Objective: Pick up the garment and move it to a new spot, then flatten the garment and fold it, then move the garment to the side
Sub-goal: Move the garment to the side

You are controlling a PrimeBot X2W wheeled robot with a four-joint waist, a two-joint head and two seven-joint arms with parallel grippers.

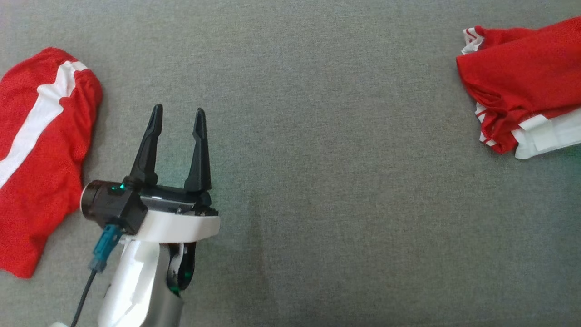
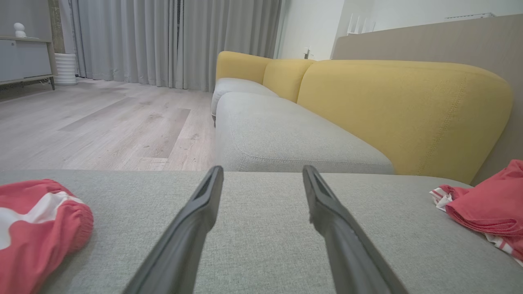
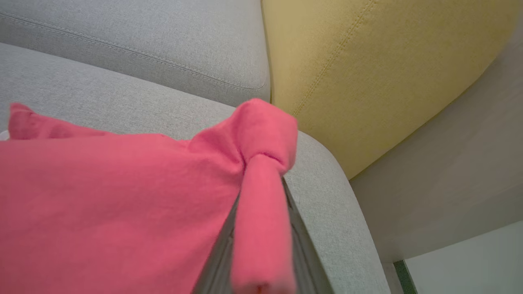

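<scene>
A red garment point(image 1: 522, 86) with white trim lies bunched at the far right of the grey seat cushion point(image 1: 340, 136); it also appears at the right edge of the left wrist view point(image 2: 486, 208). My right gripper point(image 3: 263, 183) is shut on a fold of this garment point(image 3: 122, 196), and the red cloth bulges out past the fingertips and hides them. My left gripper point(image 1: 178, 109) hovers open over the bare cushion at the lower left, nothing between its fingers point(image 2: 262, 168).
A second red piece with a white stripe point(image 1: 41, 150) lies at the cushion's far left point(image 2: 32, 228), just left of my left gripper. Yellow backrests point(image 2: 392, 110) rise behind the seat. Wooden floor point(image 2: 102, 122) lies past the cushion's edge.
</scene>
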